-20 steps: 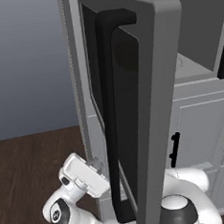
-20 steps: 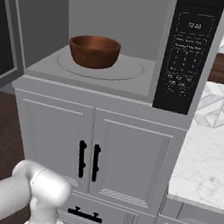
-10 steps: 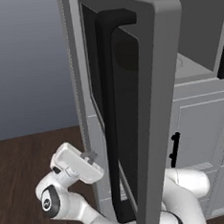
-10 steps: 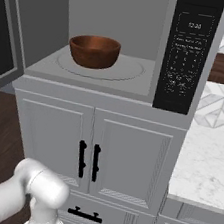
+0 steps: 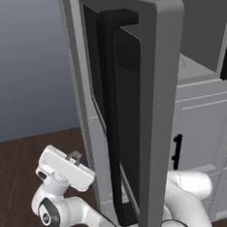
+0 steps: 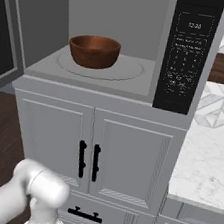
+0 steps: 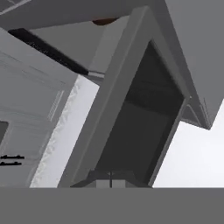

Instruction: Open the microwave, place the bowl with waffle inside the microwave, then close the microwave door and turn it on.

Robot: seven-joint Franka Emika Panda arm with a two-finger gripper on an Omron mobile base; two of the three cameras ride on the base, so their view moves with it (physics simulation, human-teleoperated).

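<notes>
Door point(image 5: 149, 107) open, swung wide, fills centre of left base view; black bar handle point(image 5: 114, 125) runs down its face. Bowl point(image 6: 94, 51) sits inside microwave point(image 6: 113, 43), upper left of right base view, on turntable. Gripper point(image 5: 75, 157) lower left, beside door's lower edge, fingers closed, holding nothing. Door judged stiff, hinged, moderately heavy: push flat on outer face near handle edge. Glass likely slick; avoid pressing there.

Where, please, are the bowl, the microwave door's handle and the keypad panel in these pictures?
bowl point(image 6: 94, 52): right base view, front of its brown outer wall.
microwave door handle point(image 5: 112, 120): left base view, middle of the black vertical bar.
keypad panel point(image 6: 187, 59): right base view, on the button grid.
</notes>
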